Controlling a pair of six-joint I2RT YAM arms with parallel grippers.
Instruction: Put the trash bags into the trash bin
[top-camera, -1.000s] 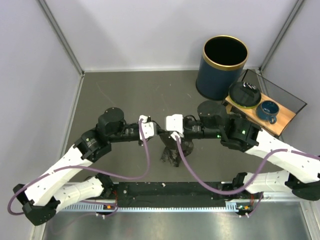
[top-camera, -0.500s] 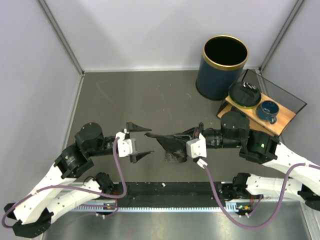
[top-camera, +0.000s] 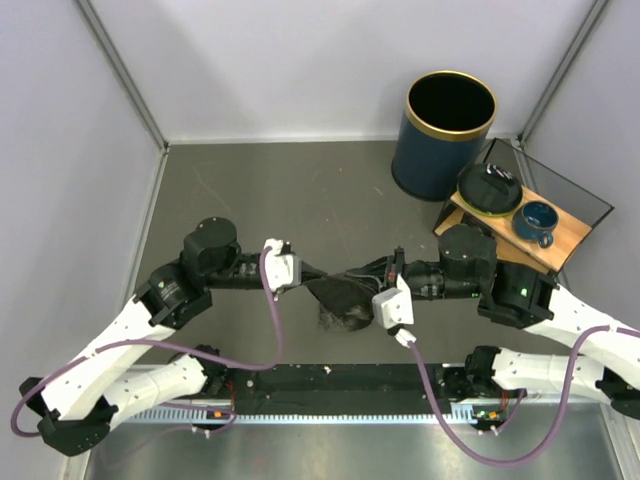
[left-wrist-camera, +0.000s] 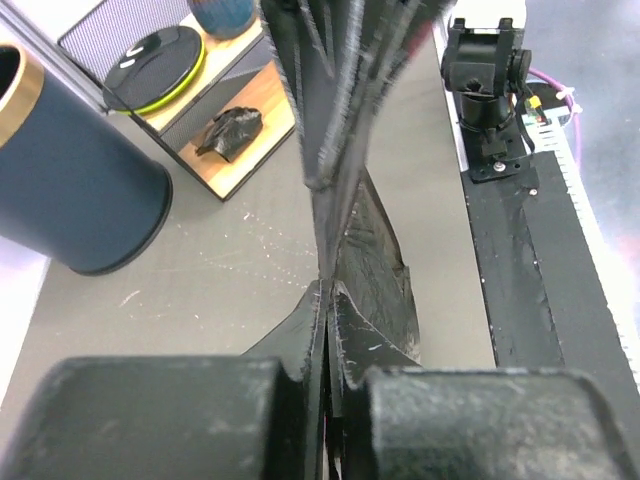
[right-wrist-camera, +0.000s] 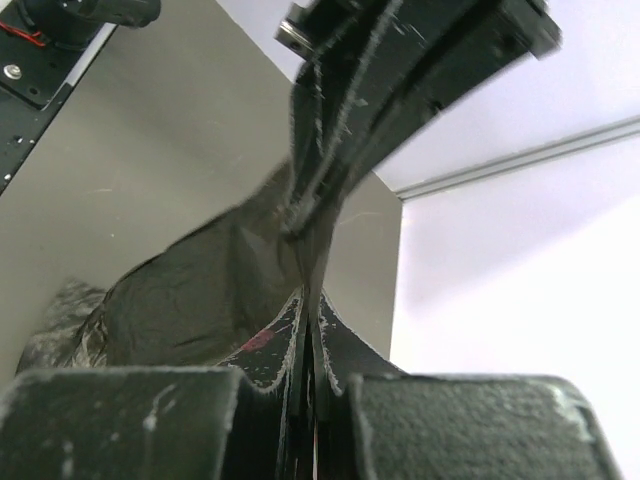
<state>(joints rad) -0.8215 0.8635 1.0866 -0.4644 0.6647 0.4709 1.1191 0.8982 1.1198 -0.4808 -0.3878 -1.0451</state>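
Left fingers (left-wrist-camera: 300, 335) are pinched nearly closed on a fold of black trash bag (left-wrist-camera: 375, 285), and the right fingers (right-wrist-camera: 275, 350) are pressed fully together on the same thin film. Seen from above, the two arms reach in from either side and their fingers face each other near the middle of the bench (top-camera: 260, 190), close together. The glossy, crinkled bag is pulled into a tight strip between them, and the rest of it hangs down crumpled in the air, clear of the grey surface. The bin (top-camera: 435, 160), dark blue with a gold rim and a black inside, stands upright in the far right corner, well apart from the bag, with a stretch of bare scuffed bench between them. Just beside the bin on the right sits a wooden shelf (top-camera: 560, 238) holding a black round roll (top-camera: 490, 188) and a blue bowl (top-camera: 537, 220). Plain pale walls (top-camera: 300, 70) close the bench on the left, back and right. A black rail (top-camera: 330, 380) runs along the near edge between the arm bases.
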